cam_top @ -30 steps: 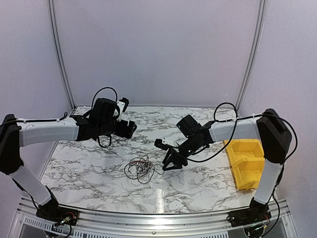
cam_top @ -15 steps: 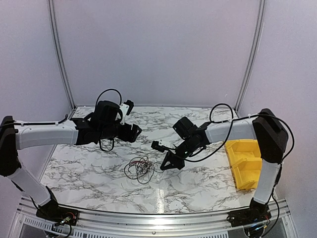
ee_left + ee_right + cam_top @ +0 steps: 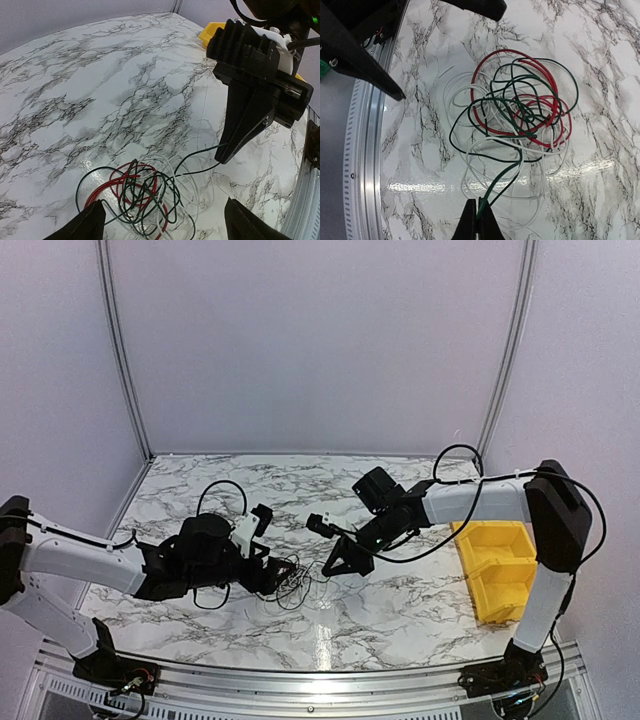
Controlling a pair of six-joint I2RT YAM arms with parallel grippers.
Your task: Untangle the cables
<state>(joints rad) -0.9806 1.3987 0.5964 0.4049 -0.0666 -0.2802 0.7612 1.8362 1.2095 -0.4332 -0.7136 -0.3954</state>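
Note:
The cables [image 3: 291,580] lie as one tangle of thin red, dark green and white wires on the marble table. My left gripper [image 3: 268,576] is open and low over the tangle's left side. In the left wrist view its fingers [image 3: 89,225] stand wide apart on either side of the cables [image 3: 142,192], touching none. My right gripper [image 3: 335,566] is at the tangle's right side, shut on a loop of dark green cable [image 3: 506,175] that runs out of the tangle [image 3: 515,112]. Its closed tips [image 3: 479,222] also show in the left wrist view [image 3: 223,155].
A yellow bin [image 3: 497,568] stands at the table's right edge. The metal rail [image 3: 300,680] runs along the near edge. The left gripper's fingers [image 3: 357,55] show at the top left of the right wrist view.
My left arm has swung from the back left down and forward to the tangle. My right gripper has stayed at the tangle's right side, shifting only slightly.

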